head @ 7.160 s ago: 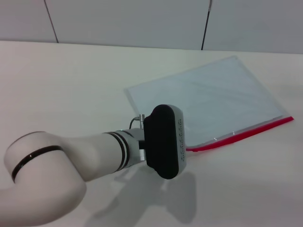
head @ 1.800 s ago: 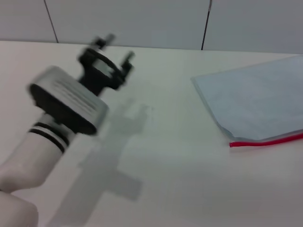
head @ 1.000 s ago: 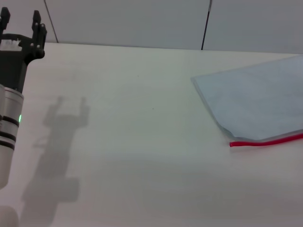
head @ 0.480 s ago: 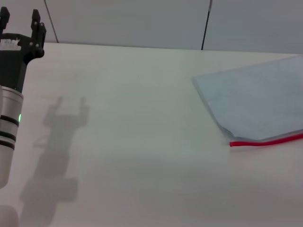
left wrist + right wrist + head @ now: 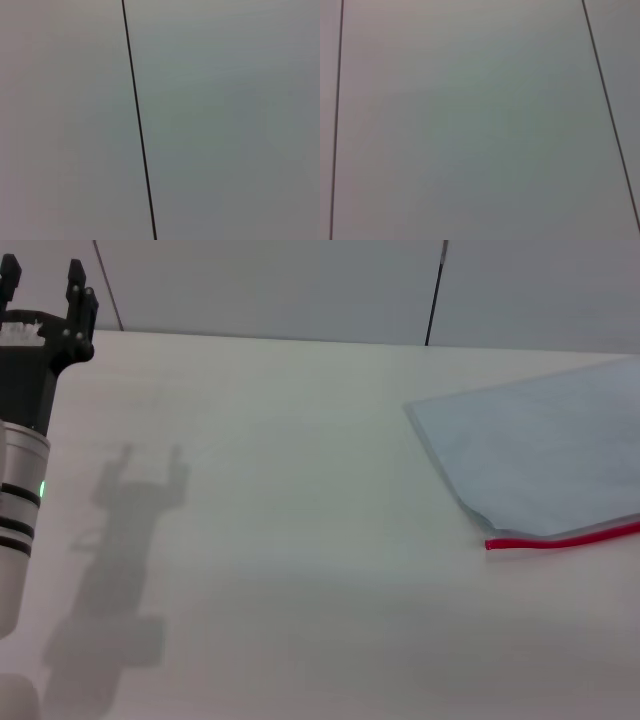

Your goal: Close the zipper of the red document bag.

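Note:
The red document bag (image 5: pixel 545 460), a flat pale blue-grey pouch, lies on the table at the right of the head view and runs off the right edge. Its zipper (image 5: pixel 560 539) shows as a thin red strip along the near edge; I cannot make out the slider tab. My left gripper (image 5: pixel 44 282) is raised upright at the far left, far from the bag, its two black fingers apart and holding nothing. The right gripper is out of view. Both wrist views show only wall panels.
The white table (image 5: pixel 300 540) spreads between the left arm and the bag. A grey panelled wall (image 5: pixel 270 285) with dark seams stands behind the table's far edge. The left arm's shadow falls on the table beside it.
Since 7 s ago the bag has shifted right and the left arm has swung from over the table's middle to upright at the far left. Over the last second nothing has moved.

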`<state>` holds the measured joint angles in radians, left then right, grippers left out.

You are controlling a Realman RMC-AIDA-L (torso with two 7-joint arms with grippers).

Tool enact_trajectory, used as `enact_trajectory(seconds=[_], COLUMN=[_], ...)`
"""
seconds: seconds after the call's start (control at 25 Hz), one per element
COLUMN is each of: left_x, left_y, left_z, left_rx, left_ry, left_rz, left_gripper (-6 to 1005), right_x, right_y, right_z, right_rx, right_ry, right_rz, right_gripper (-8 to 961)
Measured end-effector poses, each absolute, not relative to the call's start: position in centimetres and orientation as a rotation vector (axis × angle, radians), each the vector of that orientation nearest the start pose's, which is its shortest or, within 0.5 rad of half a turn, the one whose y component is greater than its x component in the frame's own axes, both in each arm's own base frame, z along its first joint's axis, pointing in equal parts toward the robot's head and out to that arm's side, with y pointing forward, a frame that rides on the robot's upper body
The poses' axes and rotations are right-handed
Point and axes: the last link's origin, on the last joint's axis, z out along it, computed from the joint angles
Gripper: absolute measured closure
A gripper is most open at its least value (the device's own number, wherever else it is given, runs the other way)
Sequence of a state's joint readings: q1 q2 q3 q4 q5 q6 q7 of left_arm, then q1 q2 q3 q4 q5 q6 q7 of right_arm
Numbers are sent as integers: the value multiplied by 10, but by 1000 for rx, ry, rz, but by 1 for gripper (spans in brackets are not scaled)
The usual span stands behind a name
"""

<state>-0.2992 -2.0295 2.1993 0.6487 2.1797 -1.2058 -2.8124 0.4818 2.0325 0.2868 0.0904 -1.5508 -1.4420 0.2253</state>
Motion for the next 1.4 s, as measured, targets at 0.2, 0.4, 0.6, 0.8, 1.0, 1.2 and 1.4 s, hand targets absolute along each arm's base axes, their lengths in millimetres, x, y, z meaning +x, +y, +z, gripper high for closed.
enact_trajectory(seconds=[0.2, 0.4, 0.6, 0.8, 1.0, 1.2, 1.4], left_x=[-269, -268, -268, -271, -271, -273, -272], left_y=[335, 333, 333, 331, 329, 328, 327], left_z=[23, 26, 30, 33, 34, 33, 33], left_rx=[-1319, -1301, -1286, -1269, -1259, -1262, -1264], left_ry=[-276, -266, -271, -268, -257, -259, -258], left_rz=[-755, -775, -795, -803, -820, -816, -817], left_gripper=[373, 373, 374, 373, 373, 373, 374], right_x=[325, 323, 320, 318, 318, 319, 319], right_y=[331, 332, 332, 330, 328, 327, 326], right_z=[46, 46, 48, 50, 51, 51, 50], right_rx=[-1361, -1359, -1354, -1344, -1337, -1339, -1339], right_ry=[412, 405, 385, 370, 368, 371, 374], right_rz=[890, 901, 919, 939, 951, 948, 948], right_gripper=[67, 67, 67, 67, 67, 67, 67])
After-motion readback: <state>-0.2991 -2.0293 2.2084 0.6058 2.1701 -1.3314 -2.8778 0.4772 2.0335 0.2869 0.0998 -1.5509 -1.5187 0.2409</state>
